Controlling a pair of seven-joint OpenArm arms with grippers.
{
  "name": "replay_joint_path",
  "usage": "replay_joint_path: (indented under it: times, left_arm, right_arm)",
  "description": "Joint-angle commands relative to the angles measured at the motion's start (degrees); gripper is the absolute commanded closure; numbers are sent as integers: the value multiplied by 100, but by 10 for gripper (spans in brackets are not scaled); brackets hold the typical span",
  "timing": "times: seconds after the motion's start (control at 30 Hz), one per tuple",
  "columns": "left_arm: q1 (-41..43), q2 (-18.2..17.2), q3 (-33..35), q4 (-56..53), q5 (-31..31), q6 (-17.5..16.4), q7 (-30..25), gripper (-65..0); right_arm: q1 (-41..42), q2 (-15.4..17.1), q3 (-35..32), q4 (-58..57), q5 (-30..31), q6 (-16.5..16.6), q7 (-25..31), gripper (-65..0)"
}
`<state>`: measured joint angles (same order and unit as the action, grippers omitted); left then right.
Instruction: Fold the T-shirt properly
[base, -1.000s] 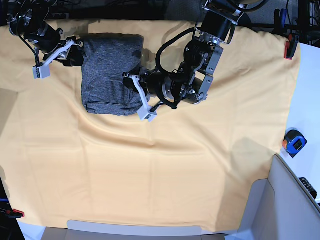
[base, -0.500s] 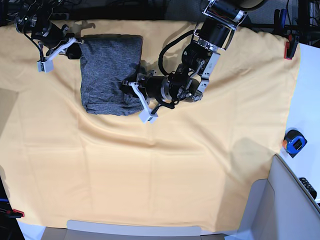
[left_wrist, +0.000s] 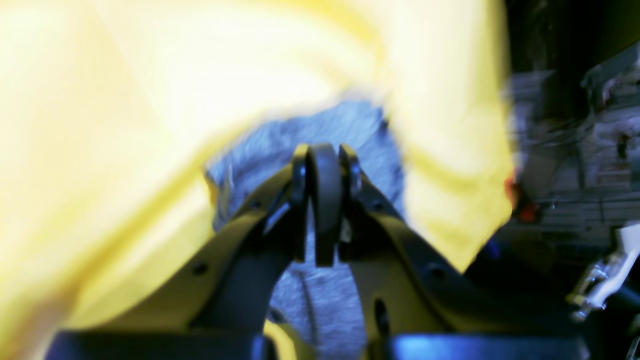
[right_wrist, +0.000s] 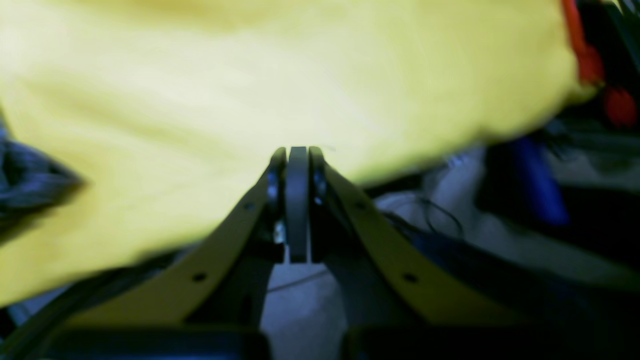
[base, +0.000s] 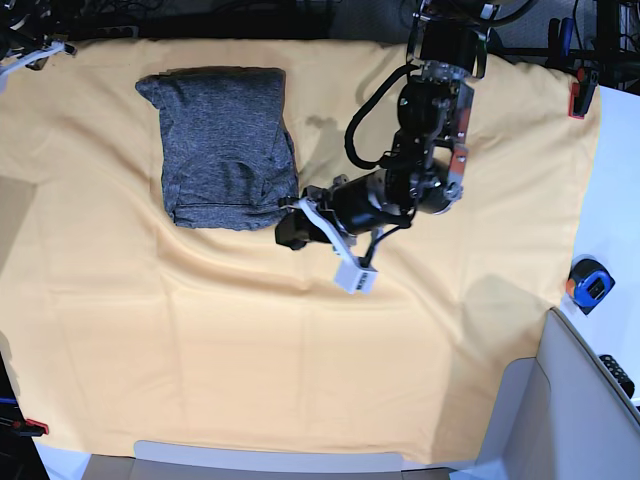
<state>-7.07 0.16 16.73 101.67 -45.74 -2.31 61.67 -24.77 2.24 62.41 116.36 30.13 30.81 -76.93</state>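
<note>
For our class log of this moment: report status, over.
Both grippers shut, empty: left gripper beside the shirt's corner, right gripper off at the cloth's edge. T-shirt folded compact on the yellow-orange table cloth. Nothing obstructing.

We see a table under a yellow-orange cloth (base: 300, 350) that fills most of the base frame, w/ soft wrinkles across the middle. Folded dark grey T-shirt (base: 222, 148) lies flat on the cloth, upper left of frame, approx. rectangular. White tabletop (base: 618, 200) shows bare along the right edge; an orange/black tape measure (base: 589, 283) sits there, just off the cloth. Red clamp (base: 578, 100) at the cloth's upper right corner.
</note>
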Motion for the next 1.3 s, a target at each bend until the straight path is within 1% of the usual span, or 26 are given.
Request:
replay_joint_path:
  times: [0.0, 0.03, 0.1, 0.13, 0.2, 0.27, 0.33, 0.37, 0.43, 0.5, 0.53, 0.6, 0.7, 0.77, 0.83, 0.9, 0.97, 1.03, 1.07, 1.13, 1.2, 1.27]
  left_arm:
    - [70, 14, -174, 466, -73, -20, -53, 0]
    - [263, -56, -368, 774, -55, -20, -61, 0]
    - [747, -399, -930, 1275, -73, -11, -61, 0]
    - [1160, -469, -1256, 1504, -73, -11, -61, 0]
    - [1986, -487, -2012, 1776, -81, -11, -70, 0]
    - [2742, -460, -2732, 1776, -117, -11, -246, 0]
    - [3516, -302, -3383, 1759, -169, -11, -606, 0]
    - [3885, -153, -3620, 1759, -169, -11, -809, 0]
    - [4500, 269, -4025, 1759, -169, -11, -1248, 0]
    - [4861, 691, -4271, 1723, -169, -11, -1512, 0]
    - [4984, 884, -4368, 1671, -169, -11, -1530, 0]
    - [5125, 884, -4420, 1530, -169, -11, -1468, 0]
    - [5177, 884, -4403, 871, -213, -11, -1327, 0]
    - [5186, 884, -4412, 246, -240, -11, -1415, 0]
    - [5160, 884, -4412, -518, -240, -11, -1644, 0]
    - [5098, 884, -4376, -1310, -240, -11, -1960, 0]
    - [4764, 884, -4368, -2118, -213, -11, -2303, 0]
    - [4351, 884, -4376, -3138, -196, -11, -2699, 0]
    - [4131, 884, -4359, -3683, -99, -11, -2927, 0]
    - [3577, 718, -4341, -4738, 253, -11, -3402, 0]
    - [3068, 542, -4341, -5758, 701, -11, -3877, 0]
    - [2689, 419, -4306, -6496, 1158, -11, -4299, 0]
  right_arm:
    - [-138, 79, 58, 88, 60, 18, 31, 0]
    - [-191, 79, 31, 88, 60, 18, 31, 0]
    - [-384, 79, -13, 88, 42, 18, 31, 0]
    - [-516, 79, -109, 79, 33, 18, 31, 0]
    - [-806, 123, -417, 70, 7, 18, 31, 0]
    - [-1114, 308, -786, 35, 7, 9, 31, 0]
    - [-1334, 405, -1164, -88, -99, -8, 31, 0]
    - [-1386, 413, -1305, -176, -204, -8, 31, 0]
    - [-1421, 396, -1542, -484, -565, -17, 31, 0]
    - [-1395, 361, -1745, -932, -969, -17, 31, 0]
    - [-1377, 352, -1850, -1205, -1101, -17, 31, 0]
    - [-1246, 264, -1999, -1829, -1347, -17, 31, 0]
    - [-1035, 88, -2008, -2787, -1699, -26, 31, 0]
    - [-868, 9, -2008, -3490, -1875, -26, 31, 0]
    - [-621, -17, -2008, -4299, -1998, -26, 128, 0]
    - [-393, -9, -2017, -5055, -2147, -26, 435, 0]
    - [-129, 0, -2017, -5767, -2332, -26, 831, 0]
    - [187, -17, -2026, -6462, -2604, -26, 1385, 0]
    - [354, -35, -2026, -6778, -2727, -26, 1728, 0]
    - [609, -53, -2035, -7385, -2982, -26, 2475, 0]
    - [899, -132, -2043, -8009, -3501, -26, 3389, 0]
    - [1137, -193, -2219, -8537, -4116, -26, 4251, 0]
